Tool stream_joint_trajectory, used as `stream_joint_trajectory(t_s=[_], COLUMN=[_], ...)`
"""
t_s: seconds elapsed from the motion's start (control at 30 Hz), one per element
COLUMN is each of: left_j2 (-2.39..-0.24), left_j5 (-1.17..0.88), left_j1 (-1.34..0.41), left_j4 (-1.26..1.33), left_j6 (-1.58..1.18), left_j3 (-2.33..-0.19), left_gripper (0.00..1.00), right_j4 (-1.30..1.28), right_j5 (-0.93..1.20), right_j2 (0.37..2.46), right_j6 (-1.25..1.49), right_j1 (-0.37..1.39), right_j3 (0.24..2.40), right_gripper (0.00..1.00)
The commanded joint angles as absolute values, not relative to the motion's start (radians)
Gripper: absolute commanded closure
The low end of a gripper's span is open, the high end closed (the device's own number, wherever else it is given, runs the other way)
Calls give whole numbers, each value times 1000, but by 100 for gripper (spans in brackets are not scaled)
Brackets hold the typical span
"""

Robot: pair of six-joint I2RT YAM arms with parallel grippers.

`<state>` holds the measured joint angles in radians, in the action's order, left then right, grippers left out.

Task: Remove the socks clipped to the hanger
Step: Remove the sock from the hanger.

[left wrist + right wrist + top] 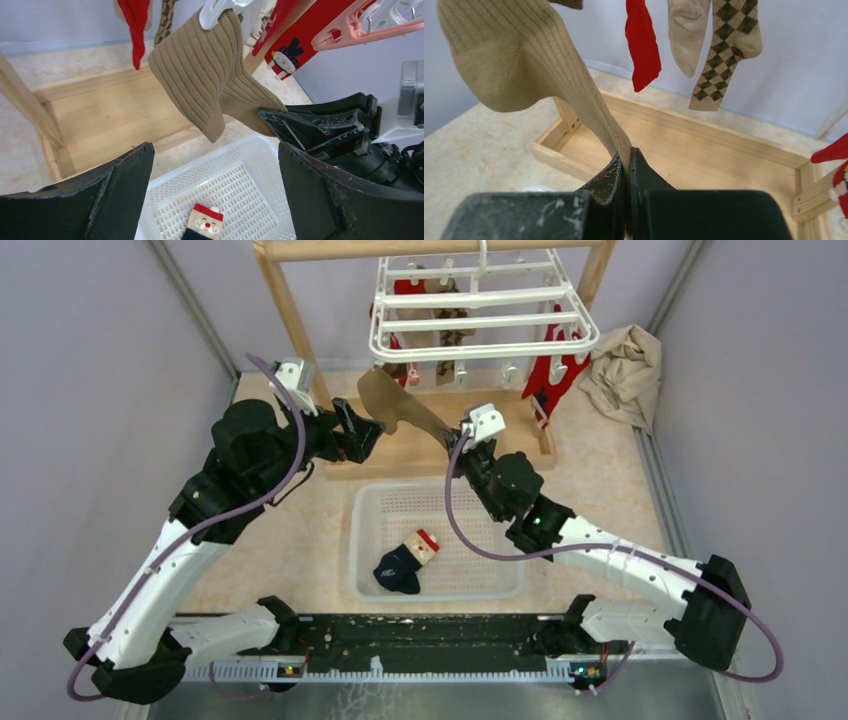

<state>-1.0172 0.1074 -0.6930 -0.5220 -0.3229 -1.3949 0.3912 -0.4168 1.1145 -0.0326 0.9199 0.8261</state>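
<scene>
The white hanger (480, 312) hangs from a wooden frame at the back. A tan ribbed sock (395, 405) hangs from a white clip (215, 11) and is stretched down to the right. My right gripper (455, 440) is shut on the sock's toe end (621, 140). My left gripper (365, 430) is open and empty, just left of and below the tan sock (200, 70). Red socks (548, 370), a cream sock (686, 30) and a diamond-patterned sock (724, 45) stay clipped. A navy Santa sock (405, 560) lies in the basket.
The white perforated basket (370, 540) sits between the arms, below both grippers. The wooden frame's post (295, 320) and its base tray (420, 455) stand behind it. A crumpled beige cloth (622, 370) lies at the back right. Grey walls close both sides.
</scene>
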Motion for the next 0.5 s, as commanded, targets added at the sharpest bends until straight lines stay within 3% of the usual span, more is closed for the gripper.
stream_joint_trajectory(t_s=[0.0,0.47], left_j2=[-1005,-1035], left_j5=[172,237], left_j1=[-689,-689], left_j4=[-508,-228], left_j6=[-255,48], left_j3=[-1426,-1388], left_gripper=[1,1], right_j4=[402,312], right_j5=[-529,-546], right_j2=[1138,1175], right_j6=[-115,-138], right_j1=[957,983], right_j3=[919,1008], right_gripper=[100,100])
